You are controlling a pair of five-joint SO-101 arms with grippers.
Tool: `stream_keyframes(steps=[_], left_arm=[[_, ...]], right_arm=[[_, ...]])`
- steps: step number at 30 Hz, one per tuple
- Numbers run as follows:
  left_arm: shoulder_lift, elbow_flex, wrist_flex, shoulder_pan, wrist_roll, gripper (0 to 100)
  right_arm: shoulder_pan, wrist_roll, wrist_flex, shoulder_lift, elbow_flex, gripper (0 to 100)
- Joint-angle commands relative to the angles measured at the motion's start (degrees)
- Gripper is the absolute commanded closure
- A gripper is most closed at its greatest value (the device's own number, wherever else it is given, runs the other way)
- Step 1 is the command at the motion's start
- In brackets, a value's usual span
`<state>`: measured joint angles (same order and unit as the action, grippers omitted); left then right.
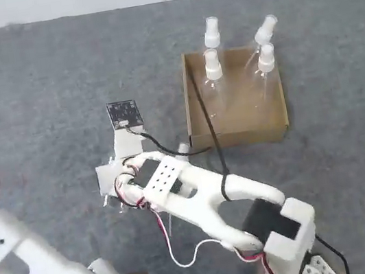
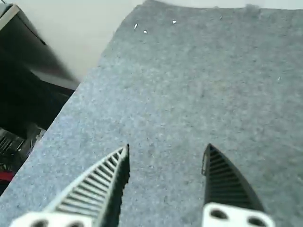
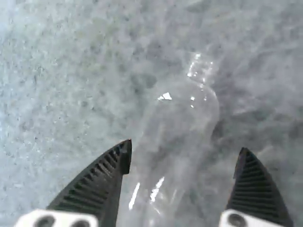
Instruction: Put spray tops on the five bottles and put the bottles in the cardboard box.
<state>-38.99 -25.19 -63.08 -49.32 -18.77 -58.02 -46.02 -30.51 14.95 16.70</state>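
Note:
A clear bottle (image 3: 182,123) lies on the grey carpet with its bare neck (image 3: 199,64) pointing away from the wrist. My right gripper (image 3: 182,161) is open, one finger on each side of the bottle's body, just above it. In the high view that arm (image 1: 205,189) stretches from the front right to the middle of the mat. Several clear bottles with white spray tops (image 1: 213,64) stand in the cardboard box (image 1: 237,132). My left gripper (image 2: 165,163) is open over bare carpet with nothing between its fingers.
The left arm (image 1: 6,252) sits at the front left corner. The box stands to the right of the middle, and a black cable (image 1: 210,125) runs over its near wall. In the left wrist view the carpet's edge (image 2: 94,71) drops to dark furniture.

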Motion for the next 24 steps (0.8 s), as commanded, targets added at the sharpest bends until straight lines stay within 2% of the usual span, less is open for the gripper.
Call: stream_keyframes(steps=[1,3,8,12,18,21,24], left_arm=[[-0.44,2.77,1.23,-0.18,-0.35,77],[-0.44,2.77,1.23,-0.18,-0.35,77],[-0.44,2.68,1.23,-0.18,-0.35,77],[-0.53,0.92,1.58,-0.09,-0.35,77],[-0.53,-0.04,1.67,-0.09,-0.53,77],[-0.53,-0.04,1.67,-0.09,-0.35,77],[-0.44,-0.22,1.58,-0.09,-0.35,77]], right_arm=[[-0.13,-0.53,0.13,0.22,-3.16,71.4],[-0.13,-0.53,-0.22,0.4,-3.08,73.1],[-0.04,-0.26,-4.97,0.57,-3.08,90.1],[0.92,-0.18,-7.43,0.31,-3.16,99.5],[2.77,4.48,-11.38,-1.98,-3.16,99.3],[2.68,5.71,-15.52,-7.34,-3.16,99.3],[2.77,10.9,-20.0,-14.11,-3.16,99.3]])
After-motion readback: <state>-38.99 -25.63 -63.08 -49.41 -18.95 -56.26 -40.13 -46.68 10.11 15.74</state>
